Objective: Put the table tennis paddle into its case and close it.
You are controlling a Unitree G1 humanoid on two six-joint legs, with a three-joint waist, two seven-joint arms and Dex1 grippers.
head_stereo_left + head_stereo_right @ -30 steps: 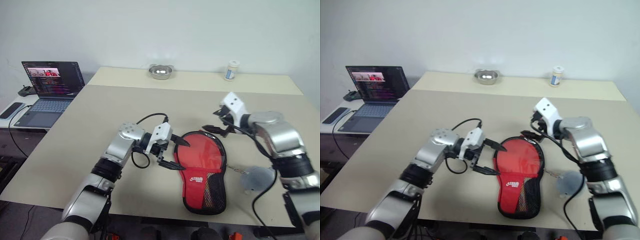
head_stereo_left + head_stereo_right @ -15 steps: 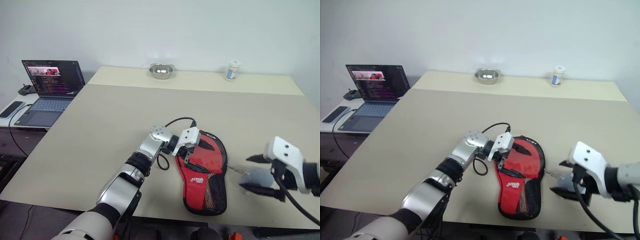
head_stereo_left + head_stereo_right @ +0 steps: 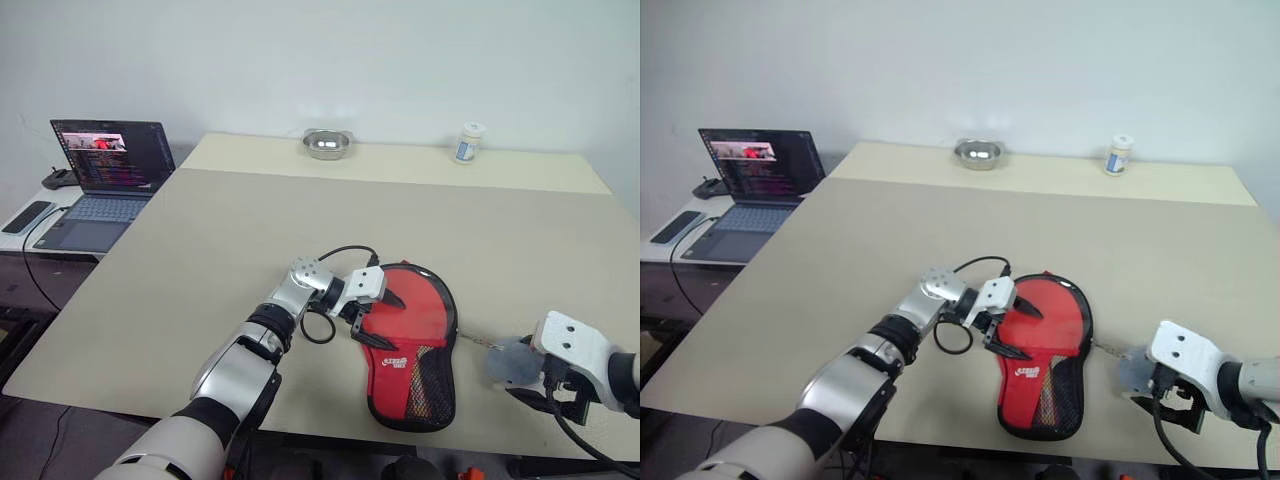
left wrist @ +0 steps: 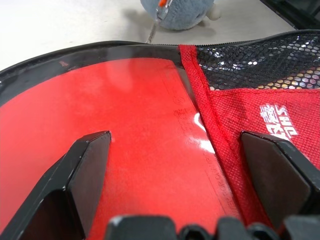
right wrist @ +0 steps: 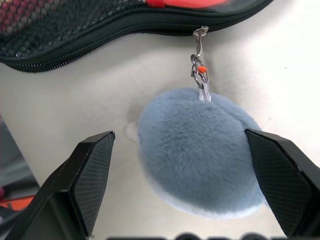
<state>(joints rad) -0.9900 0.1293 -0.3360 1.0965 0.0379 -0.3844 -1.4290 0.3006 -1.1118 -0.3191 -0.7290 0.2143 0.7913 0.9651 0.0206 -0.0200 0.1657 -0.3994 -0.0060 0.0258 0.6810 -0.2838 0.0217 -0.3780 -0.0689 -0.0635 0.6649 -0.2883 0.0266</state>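
Paddle (image 3: 405, 308) sits in the red case (image 3: 415, 375) on the bench (image 3: 220, 240). Left pincer (image 3: 372, 314) gapes wide over it. Right pincer (image 5: 182, 185) gapes around the fluffy blue pompom (image 5: 200, 150).

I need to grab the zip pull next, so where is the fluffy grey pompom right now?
The pompom lies on the table right of the case, chained to its zip, between the right gripper's open fingers.
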